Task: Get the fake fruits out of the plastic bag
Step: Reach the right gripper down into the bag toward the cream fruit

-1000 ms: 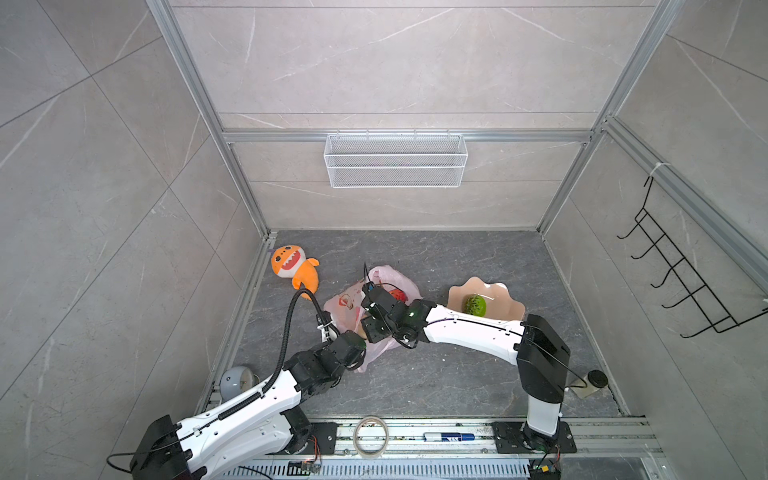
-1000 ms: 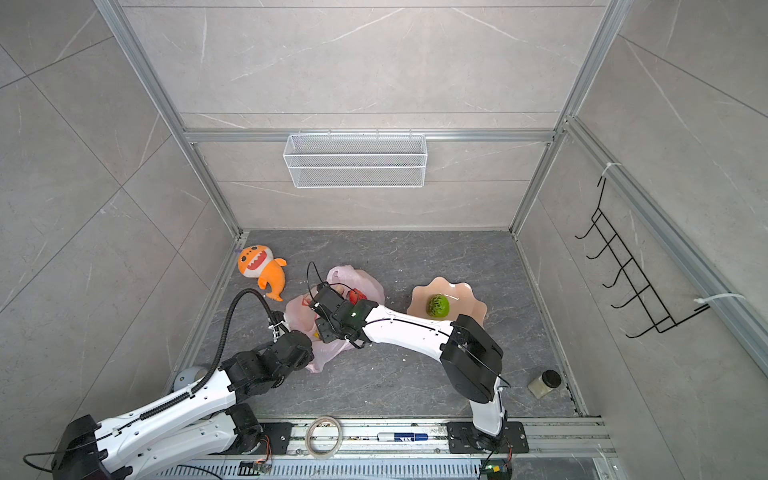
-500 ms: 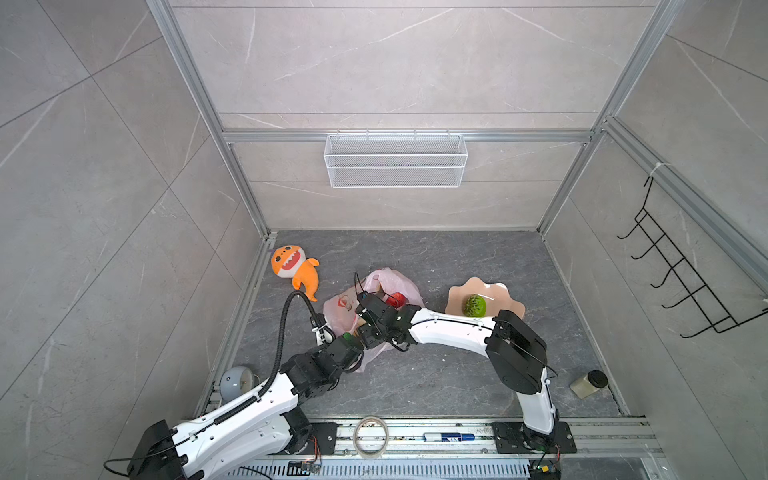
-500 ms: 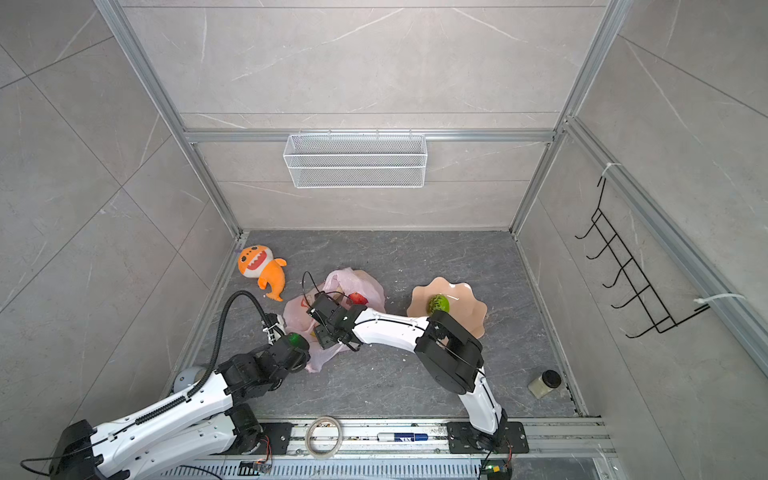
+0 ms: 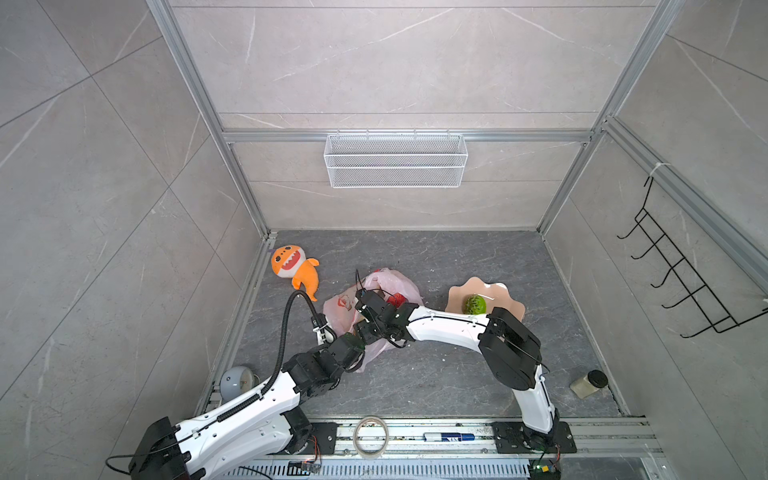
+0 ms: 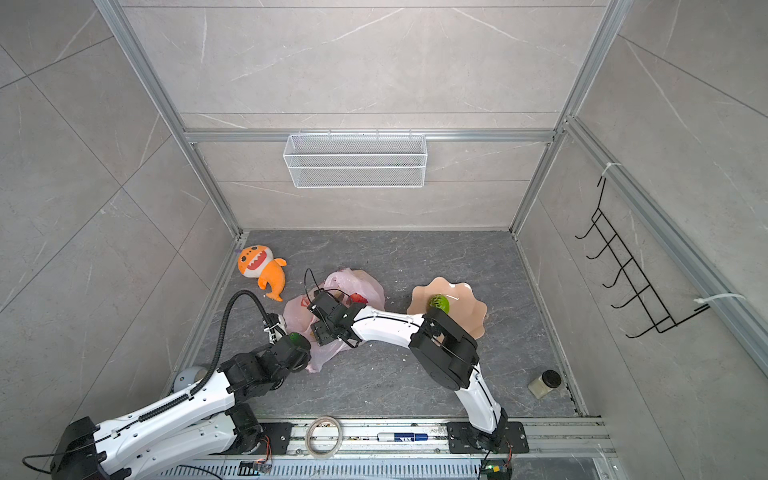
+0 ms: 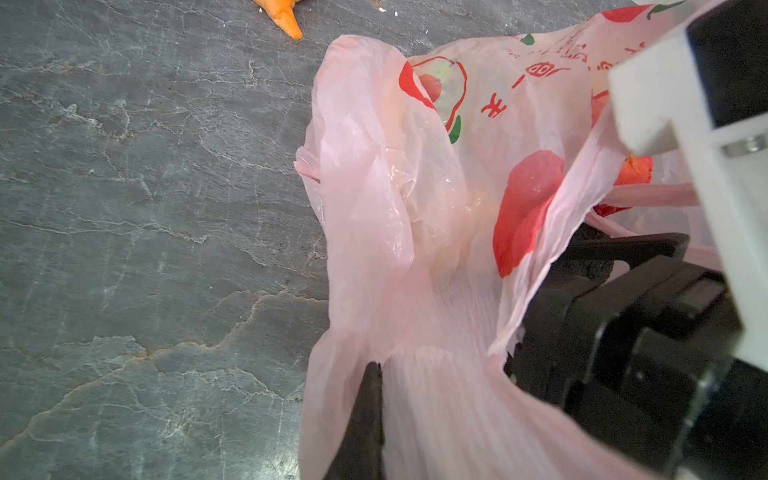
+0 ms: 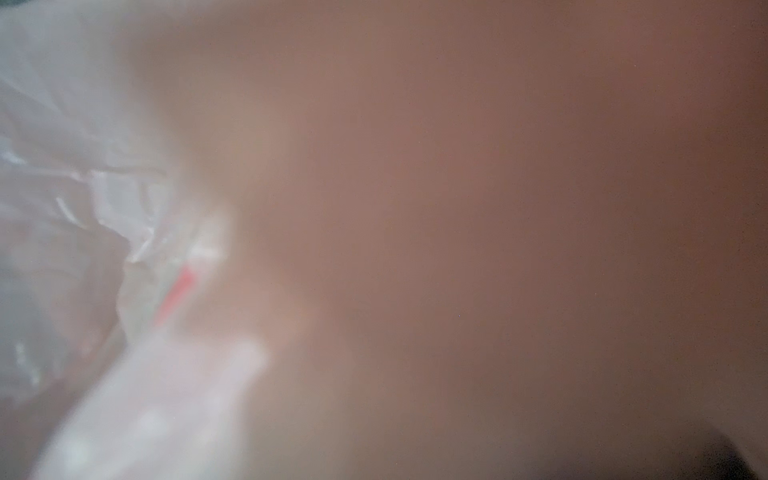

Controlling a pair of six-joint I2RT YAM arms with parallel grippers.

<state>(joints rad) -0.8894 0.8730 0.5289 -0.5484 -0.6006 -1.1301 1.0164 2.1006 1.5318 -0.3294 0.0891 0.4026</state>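
The pink plastic bag (image 5: 345,307) (image 6: 298,312) lies crumpled mid-floor. My left gripper (image 7: 380,370) is shut on its near edge; the film bunches against the dark finger (image 7: 370,399). My right gripper (image 5: 362,320) (image 6: 318,320) reaches from the right into the bag's mouth. Its fingertips are buried in the film, and in the left wrist view only one black finger (image 7: 623,245) shows. The right wrist view is filled by blurred pink film (image 8: 62,124). A red fruit (image 5: 395,300) (image 6: 357,298) (image 7: 636,170) shows inside the bag. A green bumpy ball (image 5: 475,304) (image 6: 439,303) sits in the peach bowl.
The peach scalloped bowl (image 5: 511,309) stands right of the bag. An orange plush shark (image 5: 293,268) lies at the back left. A small jar (image 5: 588,384) lies near the right wall, a grey dome (image 5: 235,380) by the left wall. Tape roll (image 5: 370,436) and marker (image 5: 449,437) rest on the front rail.
My right gripper has pushed lower into the bag, and its elbow has swung left. The left gripper has kept its hold on the bag's edge.
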